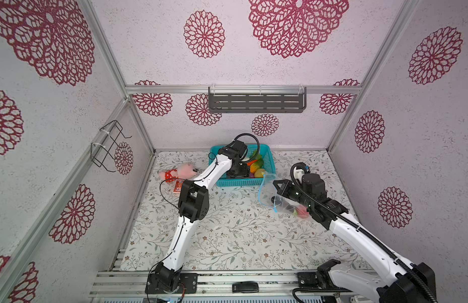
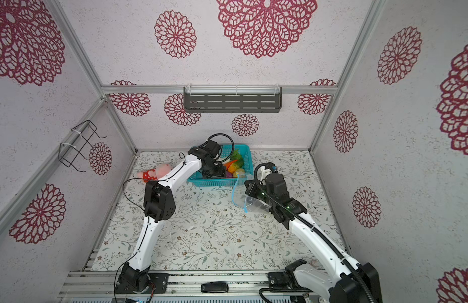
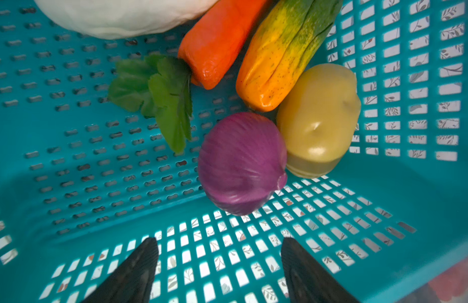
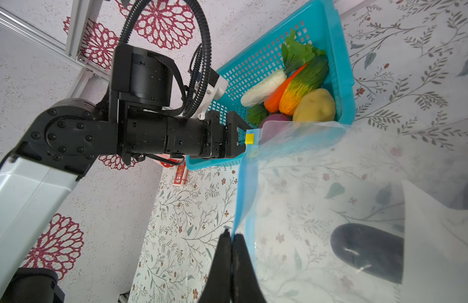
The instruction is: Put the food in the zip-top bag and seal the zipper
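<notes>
Nearest the lens, an aluminium rail [image 1: 227,278] is seen along the front edge, with both arm bases bolted to it and a small black device [image 1: 245,287] lying on it. Beyond it, the desk [image 1: 227,236] is covered in a pale sheet printed with leafy sprigs. It is enclosed by pale textured walls [image 1: 306,126] stamped with crimson rosettes and framed in aluminium. A grey slotted shelf [image 1: 256,103] is fixed to the back wall and a black wire rack [image 1: 108,147] to the left one. A teal basket [image 1: 235,182] is set at the back of the desk, with a pink plush toy [image 1: 179,170] and a small red box [image 1: 179,186] lying to its left.

The left arm [image 1: 217,168] is bent sharply at the elbow and its wrist is turned down into the basket. The left fingers [image 3: 138,265] are spread wide with nothing held, just short of the purple onion [image 3: 240,162]. The potato [image 3: 316,120], carrot [image 3: 217,44], leaves [image 3: 159,97] and a green-and-yellow vegetable [image 3: 282,52] are gathered in the basket behind it.

The right arm [image 1: 358,236] is raised from the front right and angled inward. The right fingers [image 4: 225,262] are pressed fully together on the edge of the zip-top bag [image 4: 332,183] at its blue zipper [image 4: 243,189]. The bag is held beside the basket's right front corner with its mouth gaping, and a dark eggplant [image 4: 366,251] is seen inside.
</notes>
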`<act>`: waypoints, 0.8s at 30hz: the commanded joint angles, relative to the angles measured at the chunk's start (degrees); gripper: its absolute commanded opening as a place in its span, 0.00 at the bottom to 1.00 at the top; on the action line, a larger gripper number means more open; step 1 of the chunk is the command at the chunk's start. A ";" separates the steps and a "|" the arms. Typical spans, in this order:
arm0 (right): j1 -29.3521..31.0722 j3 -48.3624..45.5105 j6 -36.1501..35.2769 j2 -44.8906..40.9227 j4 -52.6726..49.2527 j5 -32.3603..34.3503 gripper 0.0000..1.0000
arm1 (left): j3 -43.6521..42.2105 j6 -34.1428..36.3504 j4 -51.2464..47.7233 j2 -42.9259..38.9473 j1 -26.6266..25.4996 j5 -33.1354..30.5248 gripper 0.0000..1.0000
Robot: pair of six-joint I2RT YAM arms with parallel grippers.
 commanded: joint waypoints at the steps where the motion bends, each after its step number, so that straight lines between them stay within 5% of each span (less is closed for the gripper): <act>1: -0.04 1.83 -0.89 -1.01 0.47 0.40 0.00 | -0.81 -0.93 0.94 -1.90 0.27 -1.10 0.79; 24: -0.20 1.77 -3.19 0.99 1.53 -0.21 0.00 | 0.10 -3.47 3.21 2.11 0.23 -2.36 0.79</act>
